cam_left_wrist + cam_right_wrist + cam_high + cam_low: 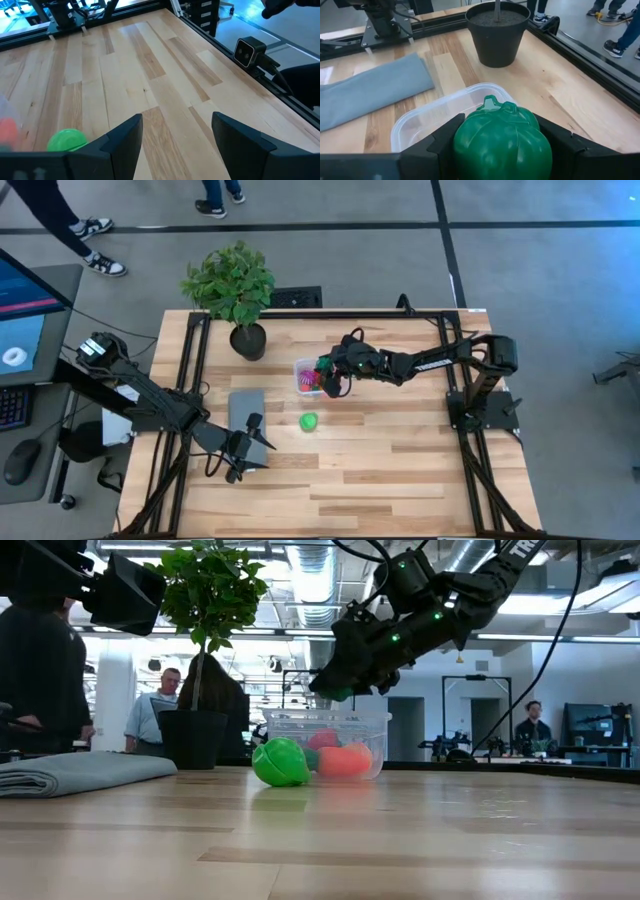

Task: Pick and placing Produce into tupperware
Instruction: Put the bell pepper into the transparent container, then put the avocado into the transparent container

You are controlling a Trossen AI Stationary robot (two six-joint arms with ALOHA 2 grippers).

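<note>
While above tupperware (445, 112), pepper (502, 140) clamped.

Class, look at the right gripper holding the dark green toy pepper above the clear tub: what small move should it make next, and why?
Probably lower slightly and open. The right gripper is shut on the dark green pepper, held above the tupperware, which already holds some produce. One light green piece lies on the table; the left gripper waits open near it.
</note>
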